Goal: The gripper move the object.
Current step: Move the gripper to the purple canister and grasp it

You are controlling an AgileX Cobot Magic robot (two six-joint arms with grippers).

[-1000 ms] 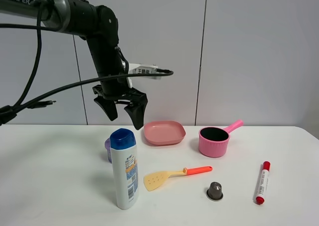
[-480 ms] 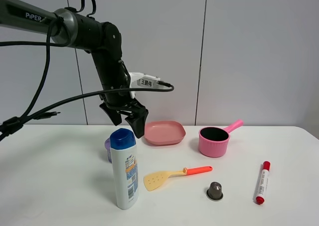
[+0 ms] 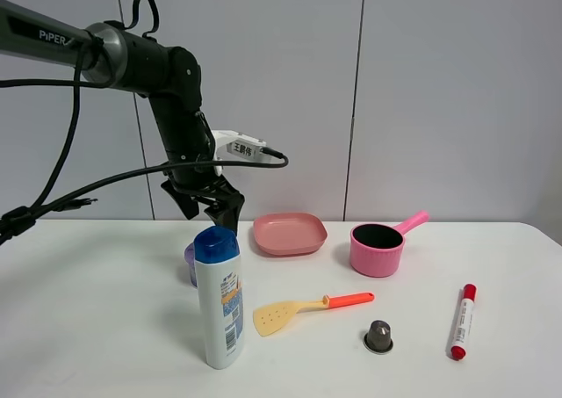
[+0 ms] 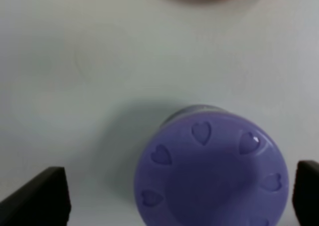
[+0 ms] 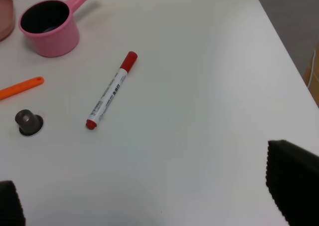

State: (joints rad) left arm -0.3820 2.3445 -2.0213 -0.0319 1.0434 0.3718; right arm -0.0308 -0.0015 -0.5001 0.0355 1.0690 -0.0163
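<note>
The object, a short can with a lilac-purple lid (image 3: 190, 259), stands on the white table, mostly hidden behind the tall white bottle (image 3: 219, 300). In the left wrist view its lid (image 4: 212, 173) with embossed hearts fills the lower middle. My left gripper (image 3: 208, 208) hangs open just above and behind the can, a finger (image 4: 40, 198) showing wide on either side of the lid and not touching it. My right gripper (image 5: 152, 193) is open and empty above bare table; it is out of the exterior view.
A pink plate (image 3: 290, 233), a pink saucepan (image 3: 378, 249), a yellow spatula with an orange handle (image 3: 303, 310), a dark capsule (image 3: 378, 336) and a red marker (image 3: 462, 321) lie to the right. The table's right edge (image 5: 284, 41) is near the right gripper.
My left gripper has come down and a little to the left, to just over the can. Its fingers stay open. Nothing on the table has moved.
</note>
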